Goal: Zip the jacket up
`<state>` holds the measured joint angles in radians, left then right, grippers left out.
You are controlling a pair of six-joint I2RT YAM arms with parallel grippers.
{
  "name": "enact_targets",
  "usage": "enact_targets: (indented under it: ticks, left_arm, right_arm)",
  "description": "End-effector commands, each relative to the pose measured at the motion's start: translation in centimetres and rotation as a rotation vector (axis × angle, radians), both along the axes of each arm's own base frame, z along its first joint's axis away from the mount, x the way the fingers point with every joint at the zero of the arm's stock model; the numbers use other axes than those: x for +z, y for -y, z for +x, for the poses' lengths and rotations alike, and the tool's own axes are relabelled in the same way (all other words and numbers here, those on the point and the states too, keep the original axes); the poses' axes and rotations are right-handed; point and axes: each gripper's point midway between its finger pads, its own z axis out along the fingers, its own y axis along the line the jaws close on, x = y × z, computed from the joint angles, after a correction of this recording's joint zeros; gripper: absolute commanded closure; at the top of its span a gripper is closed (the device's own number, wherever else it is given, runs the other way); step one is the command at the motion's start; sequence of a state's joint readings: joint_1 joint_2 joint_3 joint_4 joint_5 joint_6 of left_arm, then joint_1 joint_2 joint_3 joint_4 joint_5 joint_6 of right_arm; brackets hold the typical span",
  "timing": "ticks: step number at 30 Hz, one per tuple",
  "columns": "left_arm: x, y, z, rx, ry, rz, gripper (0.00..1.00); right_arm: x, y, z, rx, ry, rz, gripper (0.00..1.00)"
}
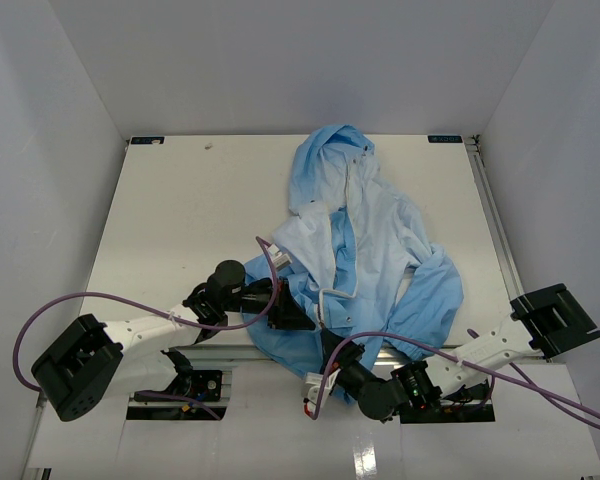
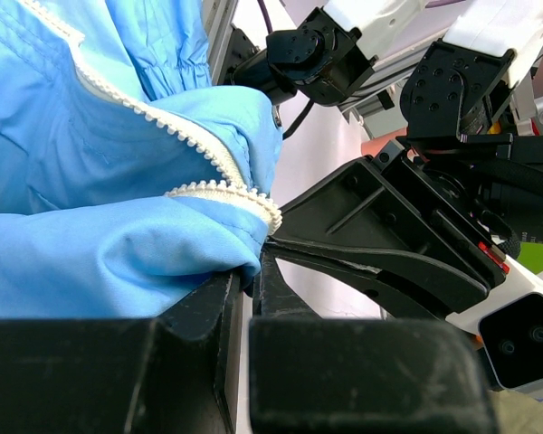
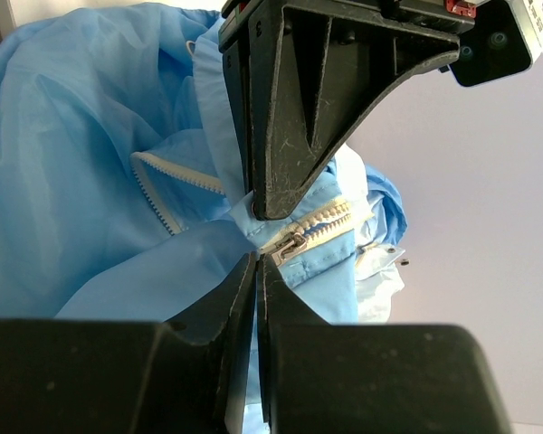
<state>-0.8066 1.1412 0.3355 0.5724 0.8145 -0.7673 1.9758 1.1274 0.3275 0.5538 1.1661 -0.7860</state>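
Observation:
The light blue jacket (image 1: pixel 380 240) lies open on the table, hood at the far side and hem at the near edge. My left gripper (image 1: pixel 298 312) is shut on the hem fabric just below the pale zipper strip (image 2: pixel 222 190), as the left wrist view (image 2: pixel 253 271) shows. My right gripper (image 1: pixel 327 347) comes from the near side. In the right wrist view (image 3: pixel 258 260) its jaws are closed, with their tips at the pull of the metal zipper slider (image 3: pixel 292 245). The left gripper's fingers (image 3: pixel 290 136) clamp the fabric right above the slider.
White table (image 1: pixel 180 200) with grey walls on three sides. The jacket's hem hangs over the near edge, between the two arm bases. Purple cables (image 1: pixel 100 300) loop from both arms. The right arm's black wrist (image 2: pixel 452 90) sits close to my left gripper.

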Motion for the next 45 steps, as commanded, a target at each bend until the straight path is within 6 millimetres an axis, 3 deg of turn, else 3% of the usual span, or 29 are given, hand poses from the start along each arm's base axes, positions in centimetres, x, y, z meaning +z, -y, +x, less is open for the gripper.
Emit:
enact_targets:
  ticks: [1, 23, 40, 45]
  left_arm:
    - [-0.1, -0.2, -0.6, -0.033, 0.003, 0.000, 1.00]
    - [-0.2, -0.2, -0.8, -0.041, 0.016, -0.004, 1.00]
    - [-0.2, -0.3, -0.8, -0.042, 0.014, -0.003, 1.00]
    - [-0.2, -0.3, -0.8, -0.043, 0.015, -0.004, 1.00]
  right_arm:
    - [3.1, 0.3, 1.0, -0.089, -0.022, 0.132, 0.92]
    - [3.1, -0.6, 1.6, -0.074, -0.030, 0.134, 0.92]
    - [1.6, -1.3, 1.0, -0.047, -0.073, 0.096, 0.77]
    - [1.5, -1.3, 0.9, -0.045, -0.081, 0.099, 0.77]
